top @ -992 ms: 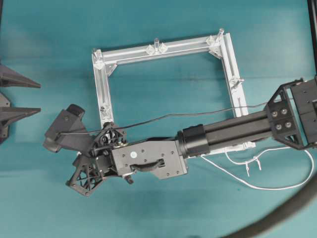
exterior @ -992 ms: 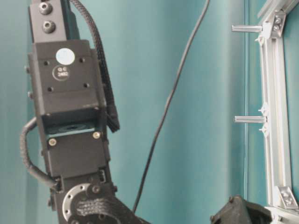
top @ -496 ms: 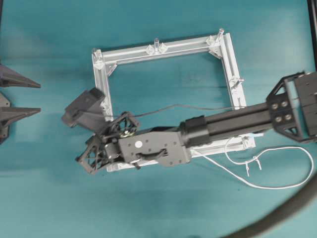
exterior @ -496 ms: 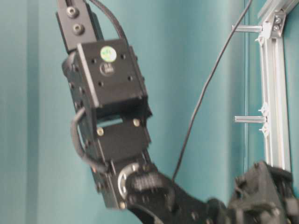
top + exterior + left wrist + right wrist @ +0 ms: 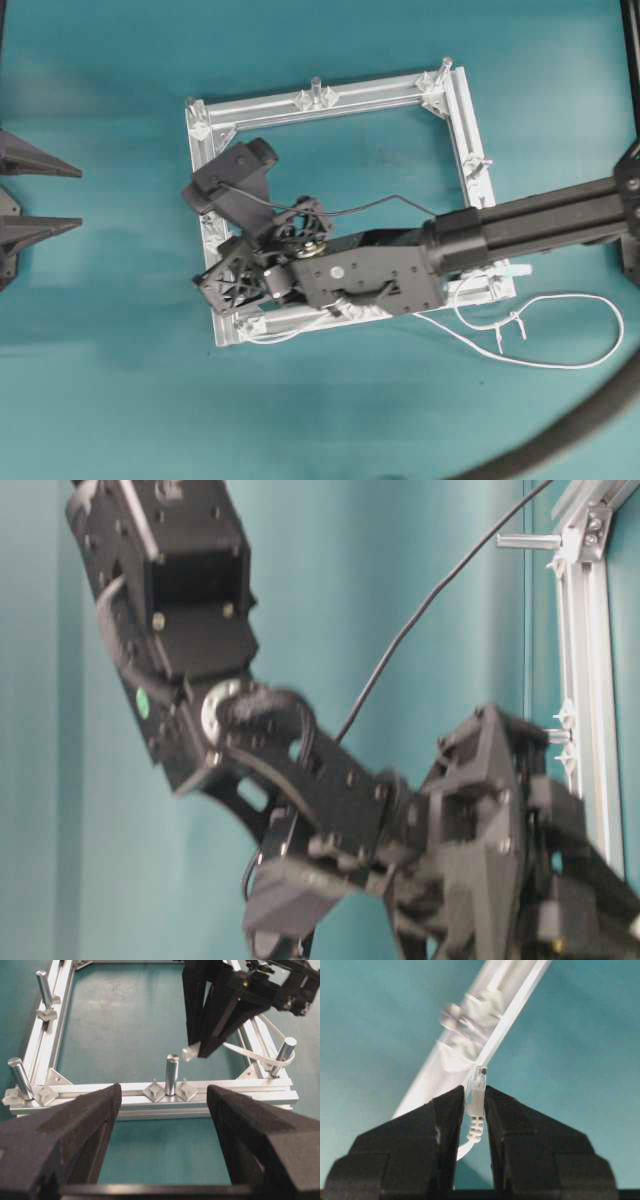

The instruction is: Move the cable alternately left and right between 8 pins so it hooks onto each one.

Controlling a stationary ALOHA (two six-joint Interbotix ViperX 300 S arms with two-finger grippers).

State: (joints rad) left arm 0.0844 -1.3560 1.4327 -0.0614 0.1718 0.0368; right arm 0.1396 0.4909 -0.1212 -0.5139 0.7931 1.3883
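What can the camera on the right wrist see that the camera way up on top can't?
Only the right wrist view shows the clear plug of the cable squeezed between the right gripper fingers, close to one blurry pin.

Only the overhead view shows the whole square frame, the loose white loops of cable lying on the table at the right, and the left gripper waiting open at the left edge.

Both show the teal table, the silver frame and some cable.

Even, soft light gives faint shadows on the teal table (image 5: 100, 400), while the right arm (image 5: 330, 810) blurs in the table-level view (the frame (image 5: 470, 1045) blurs at the right wrist).
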